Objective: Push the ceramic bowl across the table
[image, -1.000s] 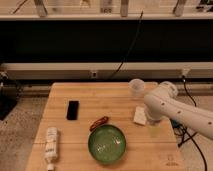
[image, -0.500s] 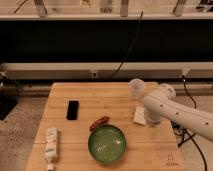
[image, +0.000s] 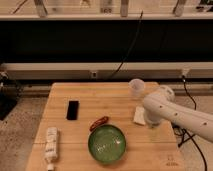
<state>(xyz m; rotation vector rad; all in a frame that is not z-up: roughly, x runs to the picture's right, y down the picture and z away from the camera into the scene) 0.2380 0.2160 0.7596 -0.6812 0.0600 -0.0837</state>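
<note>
The ceramic bowl is dark green with a pale speckled inside. It sits near the front middle of the light wooden table. My white arm reaches in from the right over the table's right side. My gripper hangs below the arm's rounded end, to the right of the bowl and a little behind it, with a gap between them. It is largely hidden by the arm.
A black phone lies left of centre. A white bottle lies at the front left. A small reddish object lies just behind the bowl. A white cup stands at the back right, with a white flat item partly under the arm.
The arm's rounded end has shifted slightly left and toward the front of the table. The bowl and the other objects have not moved.
</note>
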